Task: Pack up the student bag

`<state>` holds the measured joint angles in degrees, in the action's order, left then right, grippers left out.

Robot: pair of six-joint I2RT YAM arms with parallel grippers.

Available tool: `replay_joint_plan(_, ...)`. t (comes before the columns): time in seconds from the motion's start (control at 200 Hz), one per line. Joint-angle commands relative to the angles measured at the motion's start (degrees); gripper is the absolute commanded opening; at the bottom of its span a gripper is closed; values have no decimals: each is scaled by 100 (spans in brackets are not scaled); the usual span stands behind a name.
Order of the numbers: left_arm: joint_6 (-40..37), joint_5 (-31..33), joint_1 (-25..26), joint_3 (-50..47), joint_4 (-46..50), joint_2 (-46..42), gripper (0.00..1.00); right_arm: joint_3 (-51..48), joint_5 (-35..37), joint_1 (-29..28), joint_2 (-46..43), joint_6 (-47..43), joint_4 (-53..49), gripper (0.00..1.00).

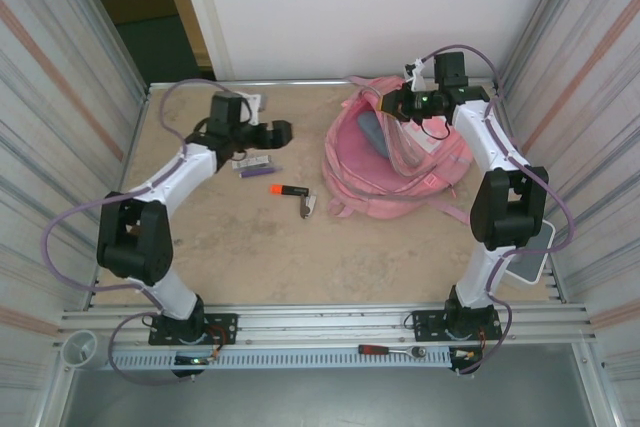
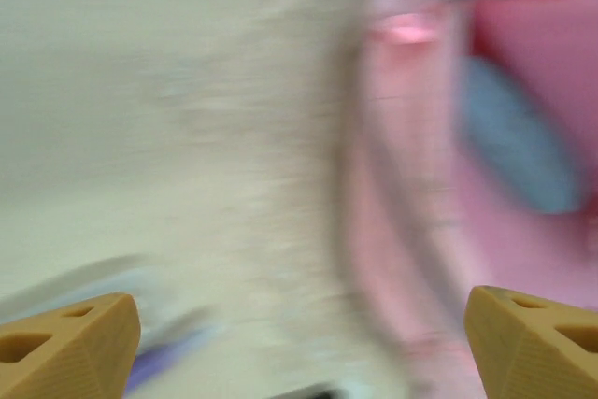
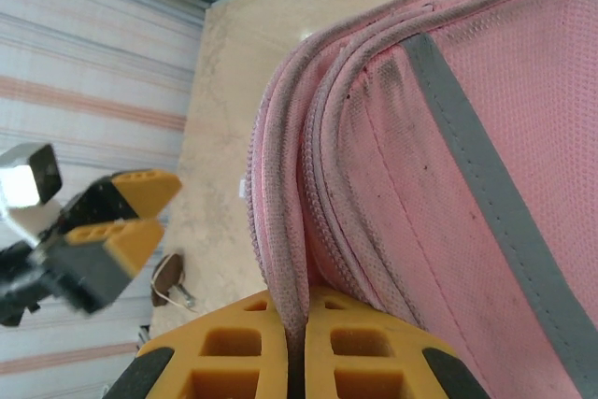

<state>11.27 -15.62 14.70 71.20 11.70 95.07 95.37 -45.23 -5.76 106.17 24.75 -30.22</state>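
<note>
Pinching the rim of the pink backpack (image 1: 390,175), the right gripper (image 3: 297,343) holds it open; the left gripper (image 1: 285,130) gapes empty. A blue item (image 1: 370,131) lies inside; an orange marker (image 1: 287,190) and a purple pen (image 1: 258,171) lie unpacked left of it.

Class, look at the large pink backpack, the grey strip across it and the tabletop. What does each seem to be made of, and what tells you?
Large pink backpack: probably woven synthetic fabric; matte, with a visible mesh weave and stitched seams.
Grey strip: smooth tape sewn flat onto the fabric, possibly reflective.
Tabletop: beige with stone-like mottling, likely laminate or stone; the look leaves it open.
</note>
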Motion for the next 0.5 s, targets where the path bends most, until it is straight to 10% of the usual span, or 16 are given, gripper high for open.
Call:
replay_joint_plan(0.0, -1750, 1234, -191, 352, 1559, 511, 91, -65, -158, 5, 69, -119, 192, 0)
replay_joint_plan(0.491, -2694, 1915, -239, 1780, 2679, 2394, 95, -201, -258, 31, 84, -168, 174, 1)
